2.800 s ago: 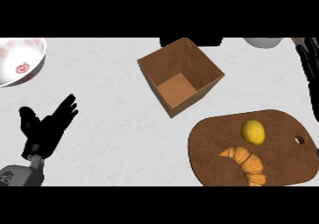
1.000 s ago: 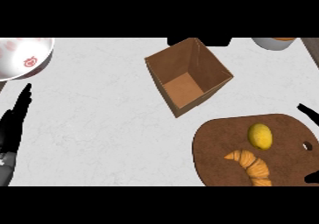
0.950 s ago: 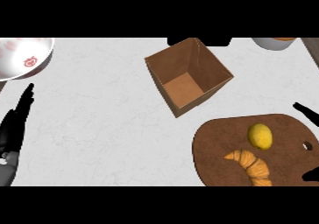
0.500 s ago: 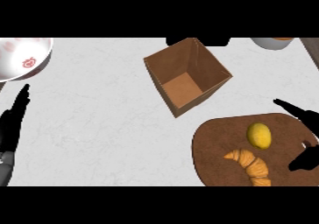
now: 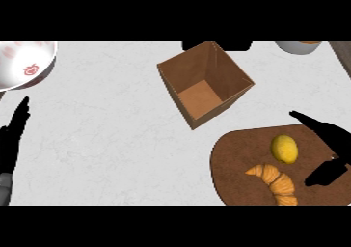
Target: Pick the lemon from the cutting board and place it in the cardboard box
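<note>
Lemon (image 5: 284, 148) is sitting on the cutting board (image 5: 239, 159), lower right of the frame, upper-middle part of the board. Nothing touching it. Just below and left of it there's a croissant (image 5: 274, 179) on the same board, close but apart from the lemon.

Right hand (image 5: 333, 144) is at the right edge of the frame, over the board's right side, just beside the lemon w/ a small gap between them. Fingers are spread out, one long bit pointing up-left above the lemon, thumb lower down near the croissant's end, so it's released and not grasping anything.

Cardboard box (image 5: 204, 83) is up top center, open side up, tilted at an angle, well apart from the board's upper left edge. Inside looks bare, brown bottom showing.

Left hand (image 5: 9, 142) is at the far left edge, fingers straight and pointing up, released, held above the pale marbled worktop (image 5: 107, 140).

Upper left corner has a white bowl (image 5: 18, 65) w/ red pattern. Upper right edge there's a small whitish cup-ish thing (image 5: 299, 47), can't tell more.
</note>
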